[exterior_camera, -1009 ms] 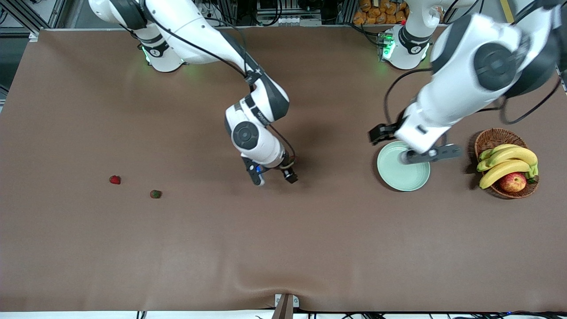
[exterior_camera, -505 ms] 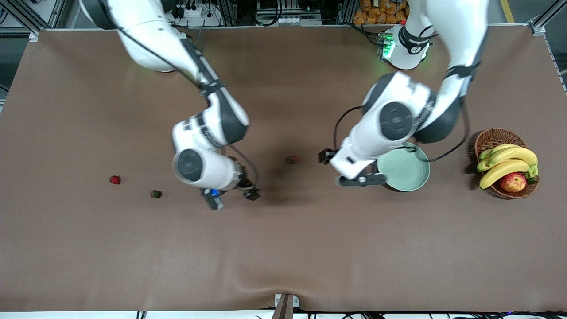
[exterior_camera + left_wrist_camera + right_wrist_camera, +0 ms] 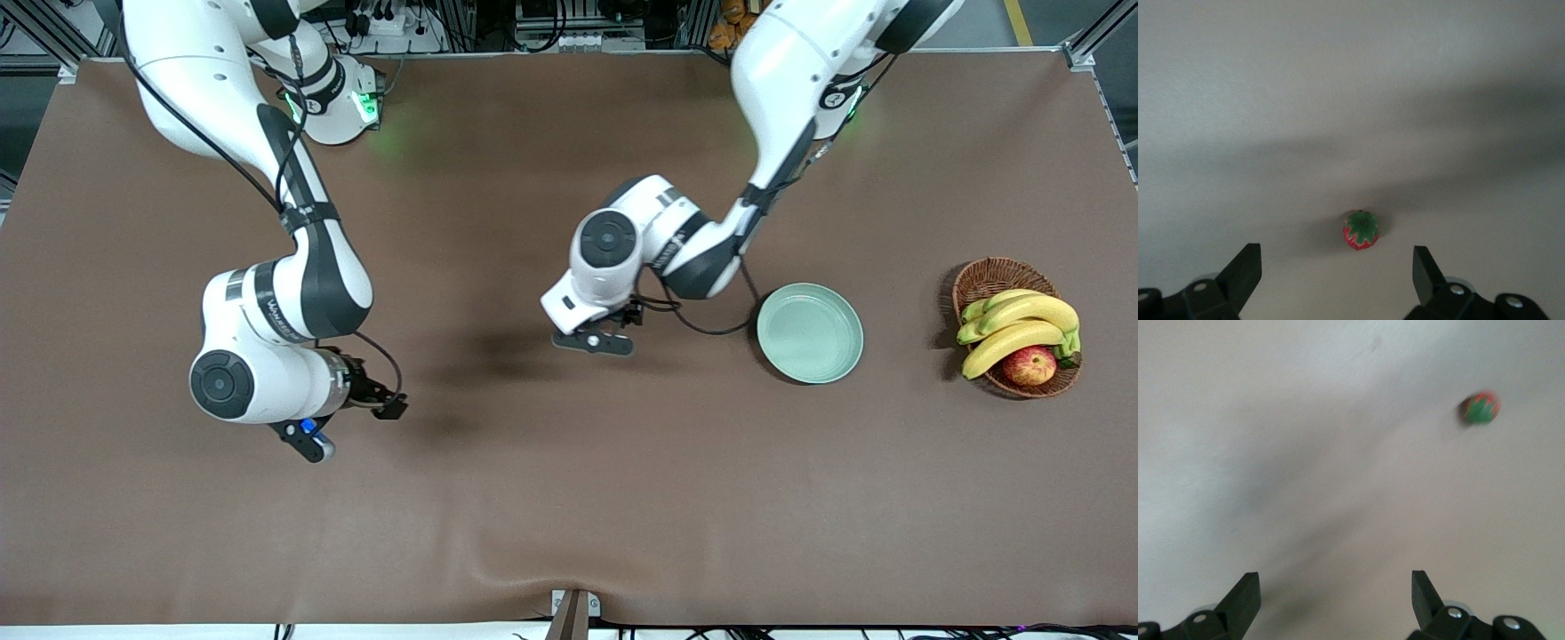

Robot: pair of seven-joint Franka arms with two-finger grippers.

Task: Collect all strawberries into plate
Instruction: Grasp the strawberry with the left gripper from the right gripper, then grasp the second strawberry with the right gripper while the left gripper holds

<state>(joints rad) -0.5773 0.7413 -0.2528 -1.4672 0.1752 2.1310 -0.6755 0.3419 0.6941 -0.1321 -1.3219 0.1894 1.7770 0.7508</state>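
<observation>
The round, smooth mint-green plate (image 3: 810, 332) lies bare near the brown wicker basket (image 3: 989, 276) of bananas (image 3: 1018, 324) and an apple (image 3: 1029, 364), while both open end effectors (image 3: 1337, 267) (image 3: 1335, 587) hover over small red green-capped strawberries (image 3: 1361, 230) (image 3: 1481, 407) on the matte brown surface (image 3: 569, 498).

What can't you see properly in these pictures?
- Front view: no berries show, and the two arms cover parts of the table.
- Left wrist view: only one clear strawberry, on the table below the open left gripper.
- Right wrist view: a blurred strawberry, away from the open right gripper.
- Any other strawberries: in no view.
- Plate: front view only, nothing in it.
</observation>
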